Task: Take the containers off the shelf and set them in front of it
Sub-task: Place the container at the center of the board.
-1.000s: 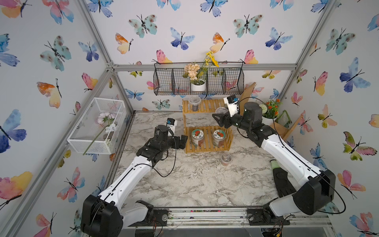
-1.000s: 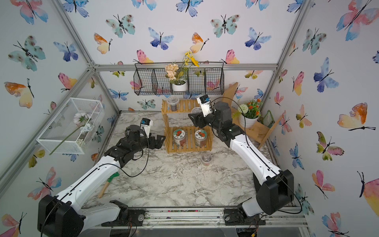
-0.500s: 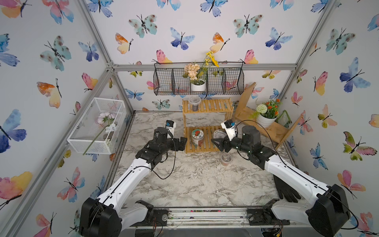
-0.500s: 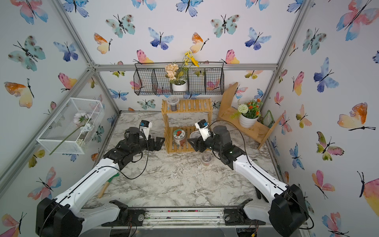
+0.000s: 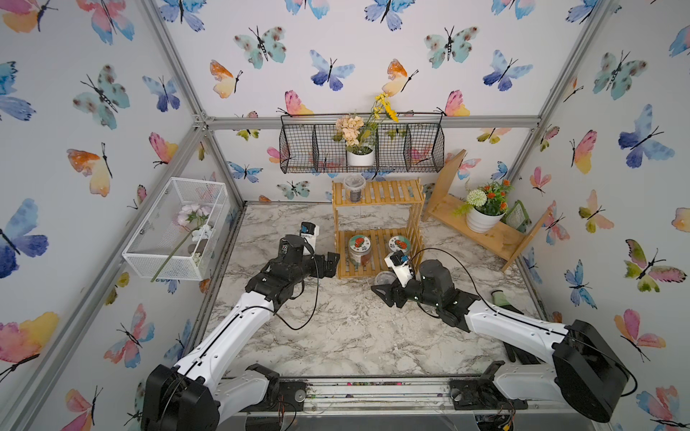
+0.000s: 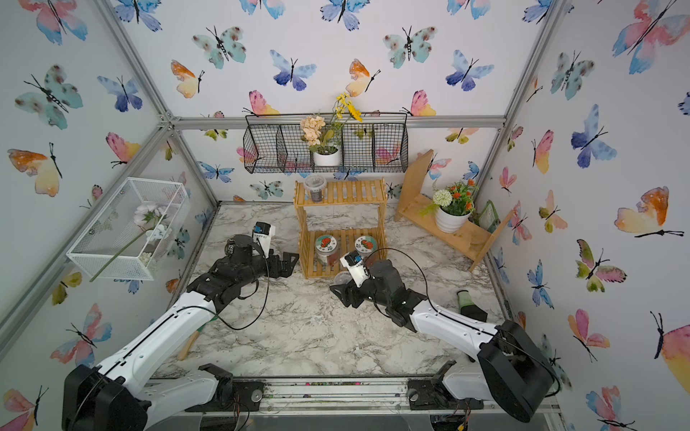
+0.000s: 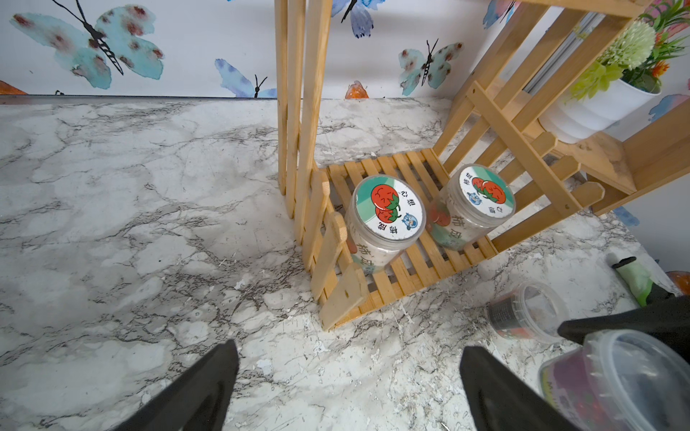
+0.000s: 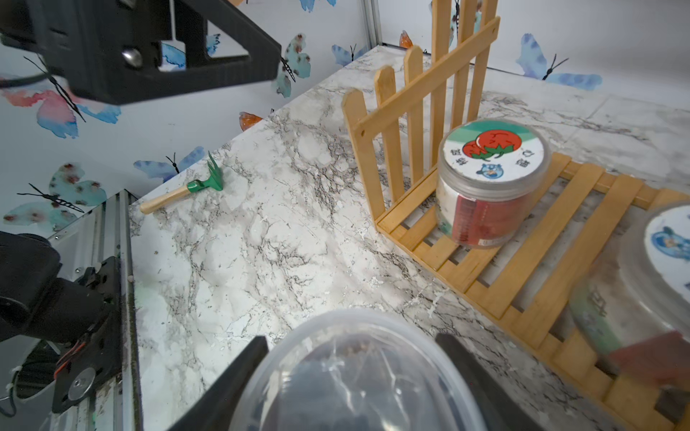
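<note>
- Right wrist view: the right gripper (image 8: 353, 337) has its jaws closed on a small cup (image 8: 354, 377) with a clear lid. One black jaw lies against each side of the cup.
- In both top views this held cup is off the shelf (image 5: 388, 192), just in front of the front edge of the lower tier. Whether its bottom touches the surface (image 5: 347, 336), I cannot tell.
- The left wrist view shows a second cup (image 7: 526, 313) standing upright on the surface, in front of the shelf and near the held one.
- Two jars with teal-white lids and red pictures stand upright on the lower tier, side by side with a gap between them: the left jar (image 5: 360, 248) and the right jar (image 5: 399, 244).
- A third cup (image 5: 354, 186) with dark content stands on the upper tier, at its left end.
- The left gripper (image 5: 332, 263) holds nothing. Its jaws are wide apart, and it hangs low just beside the left side of the shelf, at the height of the lower tier.
- A green rake (image 8: 201, 186) with a wooden handle lies on the surface, well apart from the shelf, on the side of the left arm.
- A black wire basket (image 5: 422, 149) hangs on the back wall above the shelf, with a white flower pot (image 5: 360, 158) inside.
</note>
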